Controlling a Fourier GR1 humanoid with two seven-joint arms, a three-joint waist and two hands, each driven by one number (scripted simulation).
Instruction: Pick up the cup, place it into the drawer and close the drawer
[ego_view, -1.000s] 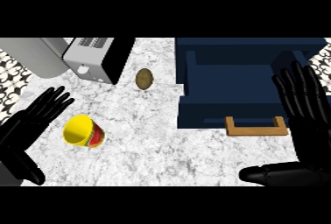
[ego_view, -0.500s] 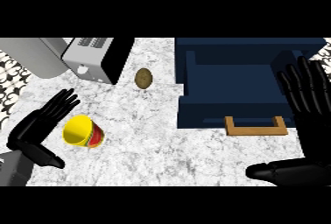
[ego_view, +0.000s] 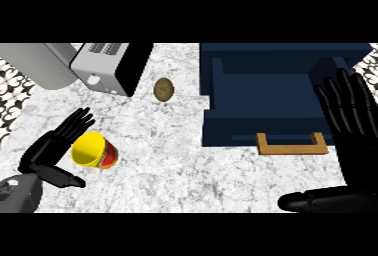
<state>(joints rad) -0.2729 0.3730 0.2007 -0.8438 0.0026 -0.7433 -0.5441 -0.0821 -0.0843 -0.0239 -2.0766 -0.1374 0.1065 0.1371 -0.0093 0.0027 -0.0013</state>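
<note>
**Ana:** Where was the cup?

**Ben:** The yellow cup (ego_view: 94, 151) with the red band sat on the white counter (ego_view: 177, 170), out at 8 o'clock from the middle. It was not in the drawer.

**Ana:** Did a hand have it?

**Ben:** No. The left hand (ego_view: 50, 149) was just beside it, at the cup's 9 o'clock. Its fingers were straight and pointed to 1 o'clock, and its thumb stuck out to 4 o'clock. It held nothing. I could not tell if it touched the cup.

**Ana:** And the other hand?

**Ben:** The right hand (ego_view: 353, 117) was at 3 o'clock, over the drawer's right side. Its fingers were straight and close together and pointed to 12 o'clock. It held nothing too.

**Ana:** Was the drawer open?

**Ben:** Yes. The dark blue drawer (ego_view: 269, 92) stood open at 2 o'clock, well apart from the cup. Its wooden handle (ego_view: 290, 146) was on its 6 o'clock edge.

**Ana:** Anything else?

**Ben:** A toaster (ego_view: 109, 67) at 11 o'clock, with a small brown potato (ego_view: 163, 89) near it.
</note>
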